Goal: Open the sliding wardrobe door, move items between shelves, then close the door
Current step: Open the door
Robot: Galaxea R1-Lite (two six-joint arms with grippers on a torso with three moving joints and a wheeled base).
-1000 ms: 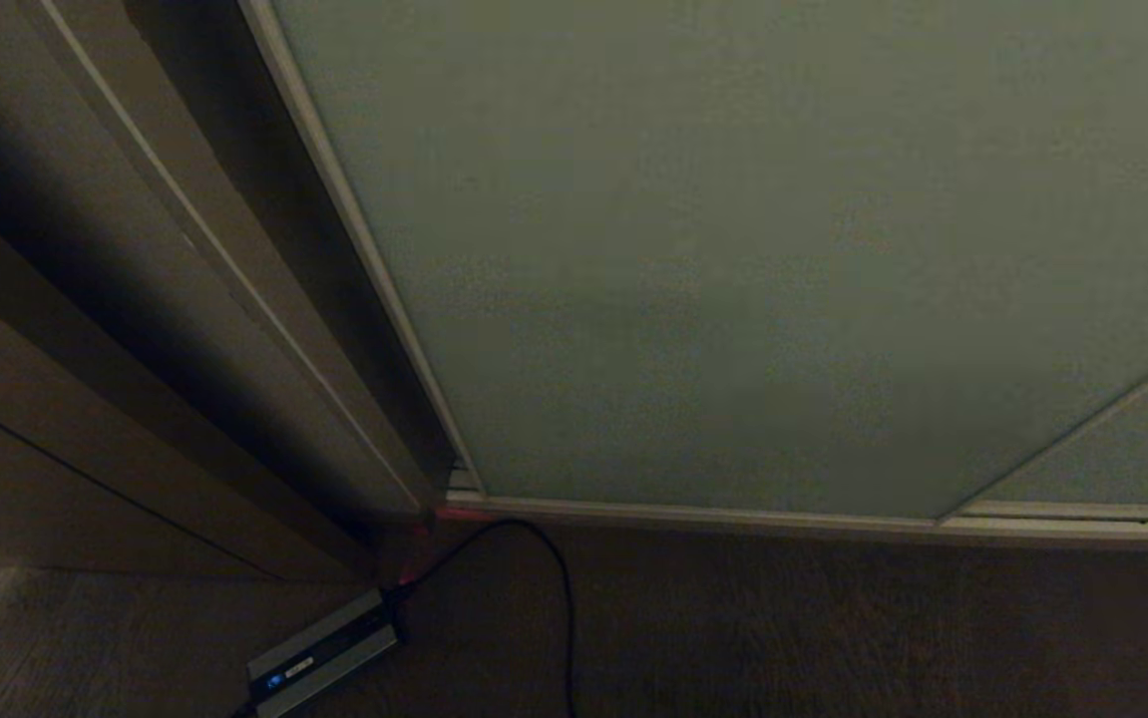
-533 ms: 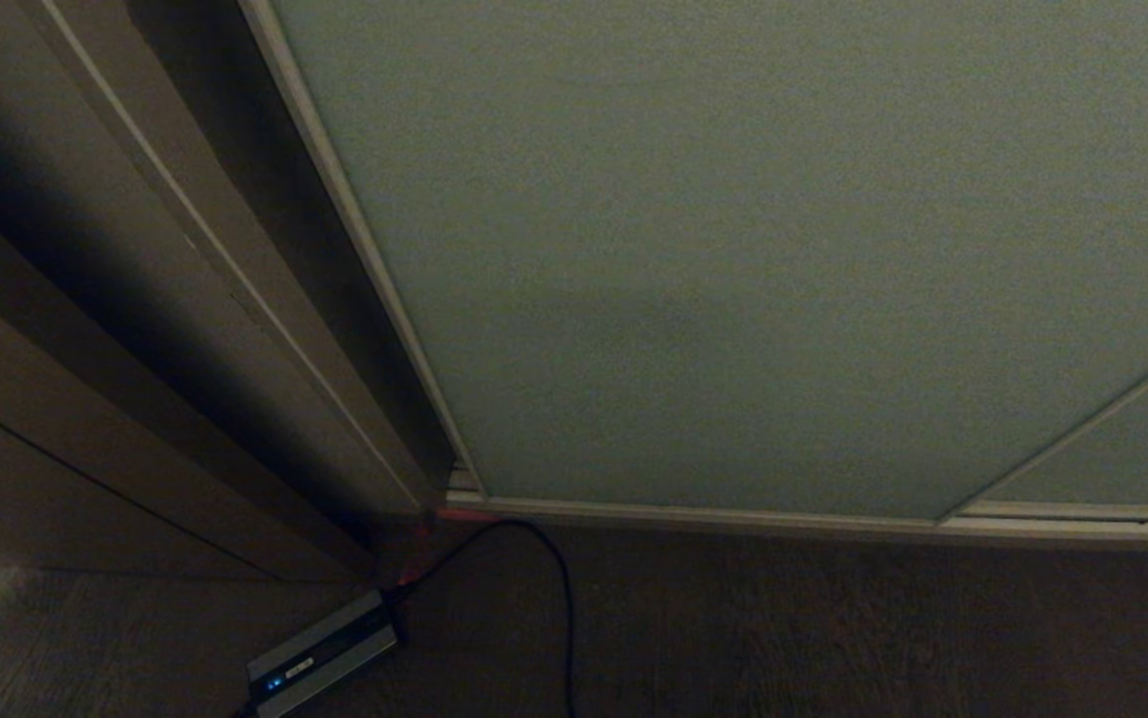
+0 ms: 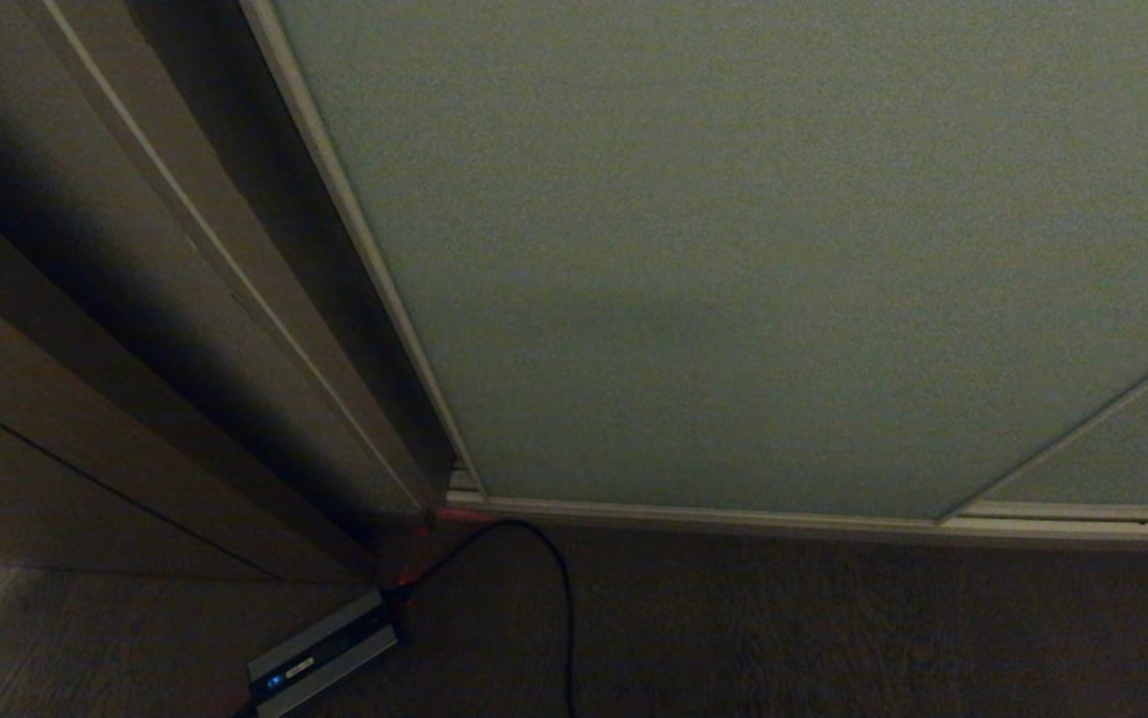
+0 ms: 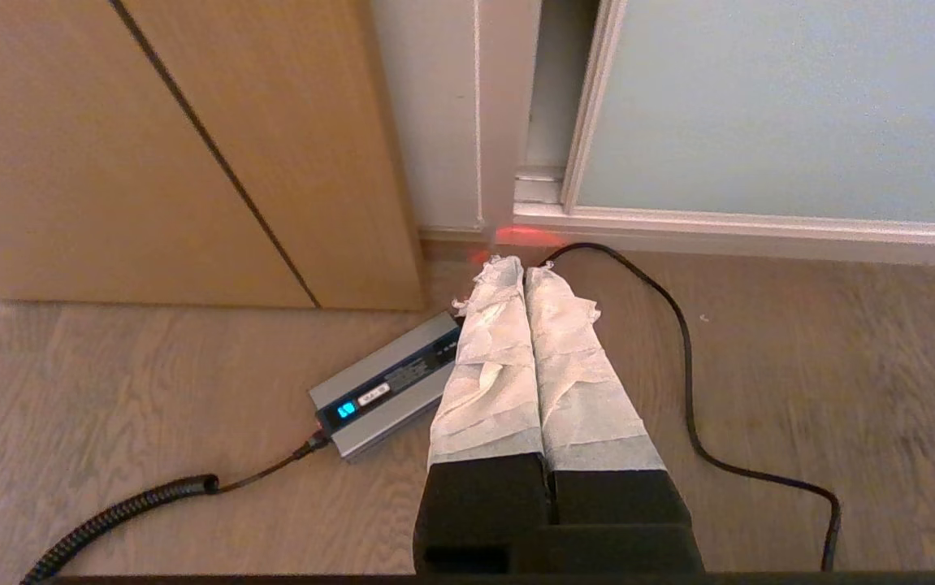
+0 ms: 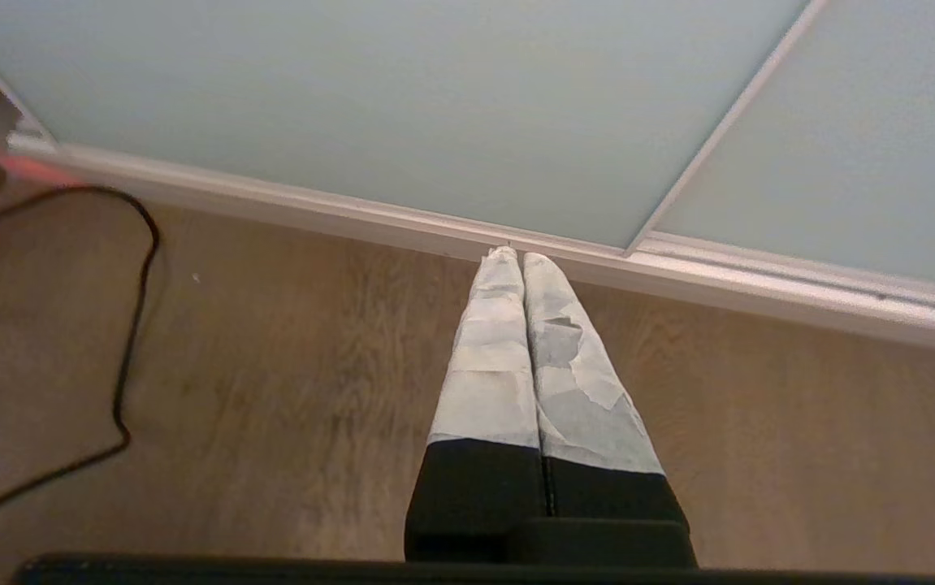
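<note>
Door (image 3: pixel 733 249) shut, matte grey-green panel, thin beige frame. Wood floor (image 3: pixel 833 628) below door. Left claw (image 4: pixel 522 268) and right claw (image 5: pixel 513 258) pressed closed, empty, paper-wrapped, near door base.

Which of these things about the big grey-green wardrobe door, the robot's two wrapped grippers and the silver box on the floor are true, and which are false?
1. The pale grey-green sliding wardrobe door is shut, so no shelves show. True.
2. The left gripper, its fingers wrapped in white tape, is wide open. False: its fingers are pressed together, holding nothing.
3. The right gripper, taped the same way, holds a cushion. False: it is shut and empty above the brown wooden floor.
4. A flat silver box with a small blue light lies on the floor beside the light brown wooden panelling. True.
5. A thin black cable curls across the floor in front of the door. True.
</note>
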